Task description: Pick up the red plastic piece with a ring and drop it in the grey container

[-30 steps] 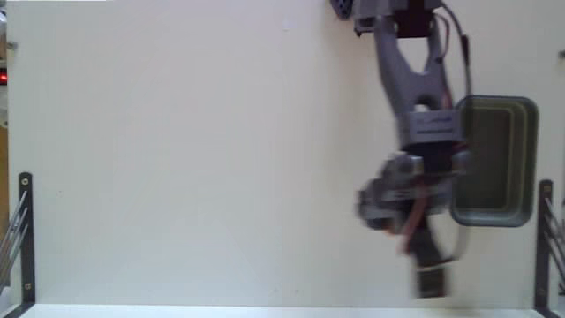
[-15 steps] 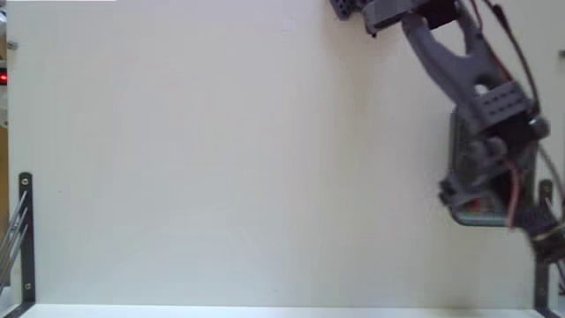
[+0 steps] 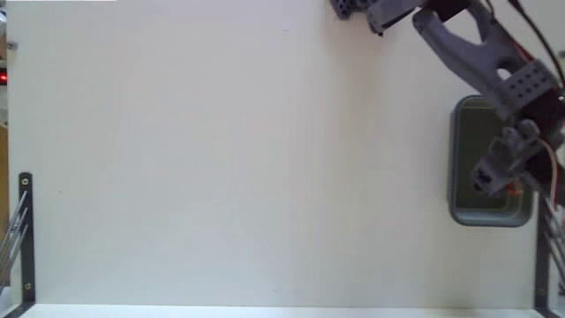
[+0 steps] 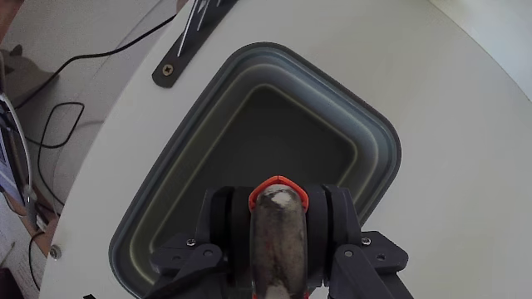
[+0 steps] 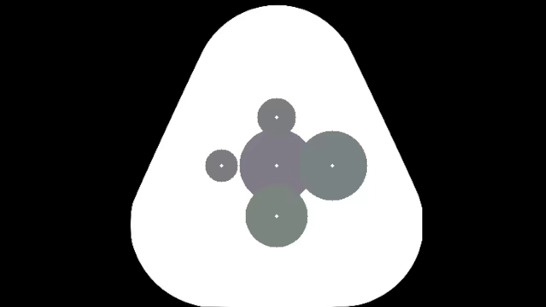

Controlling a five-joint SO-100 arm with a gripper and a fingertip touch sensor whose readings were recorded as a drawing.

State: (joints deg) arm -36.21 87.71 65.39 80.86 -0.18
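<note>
The grey container [image 3: 472,132] lies at the right side of the white table in the fixed view and fills the middle of the wrist view [image 4: 208,124]. My gripper [image 3: 503,181] hangs over its near right part. In the wrist view the gripper [image 4: 278,203] is shut on the red plastic piece with a ring [image 4: 278,181]. The piece's red-orange curved rim and long mottled grey body show, between the black fingers [image 4: 224,218], directly above the tray's dark inside. A small orange spot of the piece [image 3: 514,188] shows under the gripper in the fixed view.
Black metal brackets stand at the table's left [image 3: 25,230] and right [image 3: 543,265] edges; one bracket [image 4: 187,41] lies just beyond the tray. Cables [image 4: 50,124] run off the table's edge. The arm [image 3: 477,53] reaches in from the top right.
The arm has swung right with the red piece, from in front of the tray's left edge to above the tray's inside.
</note>
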